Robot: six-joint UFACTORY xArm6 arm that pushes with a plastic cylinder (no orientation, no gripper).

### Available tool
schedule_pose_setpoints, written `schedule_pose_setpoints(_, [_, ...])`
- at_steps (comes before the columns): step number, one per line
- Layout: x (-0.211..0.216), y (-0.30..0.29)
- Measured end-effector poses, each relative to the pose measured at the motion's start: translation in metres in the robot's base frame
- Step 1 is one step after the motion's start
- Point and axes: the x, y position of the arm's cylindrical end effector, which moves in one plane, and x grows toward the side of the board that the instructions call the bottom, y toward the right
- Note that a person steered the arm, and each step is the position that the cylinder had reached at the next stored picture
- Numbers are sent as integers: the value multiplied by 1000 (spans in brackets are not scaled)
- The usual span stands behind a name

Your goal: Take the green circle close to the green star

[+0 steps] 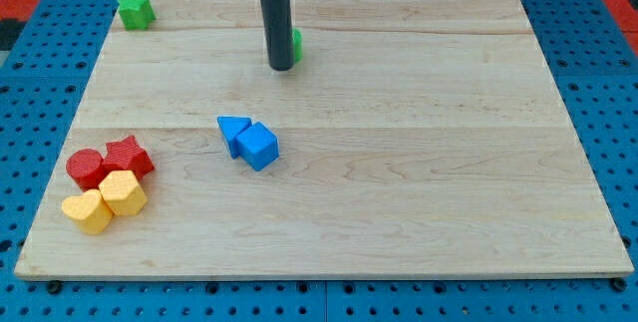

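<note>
The green star (pixel 134 10) lies at the board's top left corner. The green circle (pixel 297 44) sits near the top middle, mostly hidden behind my rod; only its right edge shows. My tip (pixel 281 66) stands just left of and in front of the green circle, touching or nearly touching it. The star is far to the view's left of the circle.
Two blue blocks (pixel 249 142) sit together near the board's middle. At the bottom left a red circle (pixel 86 167), a red star (pixel 128 156), a yellow hexagon (pixel 123 192) and a yellow heart (pixel 88 211) cluster. The wooden board (pixel 449 162) lies on a blue pegboard.
</note>
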Motion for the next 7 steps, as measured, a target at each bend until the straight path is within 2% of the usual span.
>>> schedule_pose_setpoints(1, [0, 56])
schedule_pose_setpoints(2, [-25, 64])
schedule_pose_setpoints(3, [-54, 30])
schedule_pose_setpoints(4, [-45, -4])
schedule_pose_setpoints(5, [-21, 21])
schedule_pose_setpoints(6, [-12, 0])
schedule_pose_setpoints(7, [-11, -47])
